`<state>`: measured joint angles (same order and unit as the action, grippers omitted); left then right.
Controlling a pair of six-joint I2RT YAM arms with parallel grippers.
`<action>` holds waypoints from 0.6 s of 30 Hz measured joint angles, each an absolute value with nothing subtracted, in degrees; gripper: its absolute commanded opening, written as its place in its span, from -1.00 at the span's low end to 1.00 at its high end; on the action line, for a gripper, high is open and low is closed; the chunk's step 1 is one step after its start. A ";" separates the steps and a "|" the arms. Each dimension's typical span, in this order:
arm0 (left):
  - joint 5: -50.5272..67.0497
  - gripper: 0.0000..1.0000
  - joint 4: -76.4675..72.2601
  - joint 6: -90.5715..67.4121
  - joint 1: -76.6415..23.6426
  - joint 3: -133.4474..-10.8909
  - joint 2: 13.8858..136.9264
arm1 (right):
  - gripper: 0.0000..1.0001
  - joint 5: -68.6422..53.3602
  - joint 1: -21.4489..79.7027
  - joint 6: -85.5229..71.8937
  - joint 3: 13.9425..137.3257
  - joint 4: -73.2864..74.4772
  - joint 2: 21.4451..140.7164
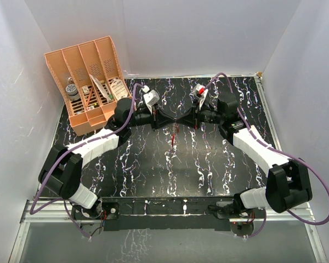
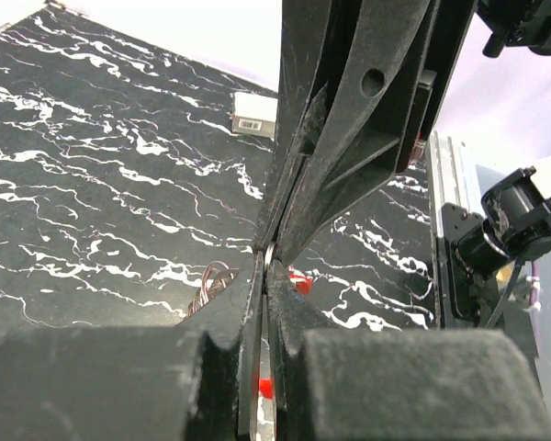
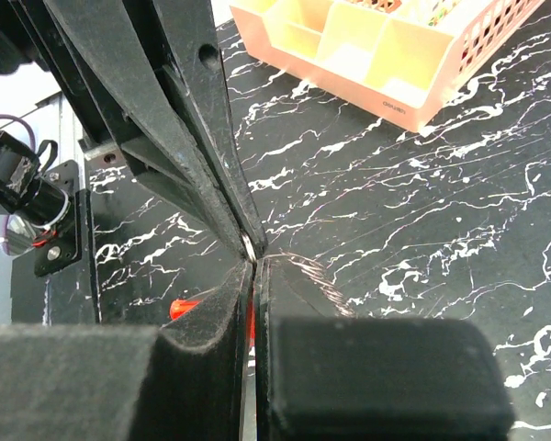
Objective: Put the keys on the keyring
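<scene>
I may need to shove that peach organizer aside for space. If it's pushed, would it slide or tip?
Probably slide: the organizer is wide and low at the front, and it stands on a glossy-looking table. Its walls look like thin perforated plastic, so it is likely light. The loose items in its compartments may shift or rattle.

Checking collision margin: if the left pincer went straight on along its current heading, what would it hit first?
The right pincer. The left pincer points straight at it, the two tips nose to nose. They look to be in contact, though depth is hard to judge.
</scene>
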<state>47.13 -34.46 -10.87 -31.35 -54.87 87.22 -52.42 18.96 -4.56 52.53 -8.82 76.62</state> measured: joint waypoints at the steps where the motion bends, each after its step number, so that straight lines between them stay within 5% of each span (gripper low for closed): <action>1: 46.37 -1.00 -37.78 -12.10 -31.42 -53.12 87.13 | -0.76 -52.40 18.96 -4.62 52.53 -8.80 76.62; 2: 45.67 -1.00 -40.75 -13.23 -31.51 -51.44 87.00 | -0.59 -52.42 18.98 -4.86 52.53 -8.78 76.69; 7: 40.91 -1.00 -57.25 -20.36 -31.90 -41.63 86.96 | -0.33 -52.42 19.14 -7.60 52.53 -12.34 76.99; 18: 32.77 -1.00 -84.62 -29.85 -32.01 -35.73 90.78 | -0.33 -50.02 19.11 -11.22 52.36 -18.09 75.24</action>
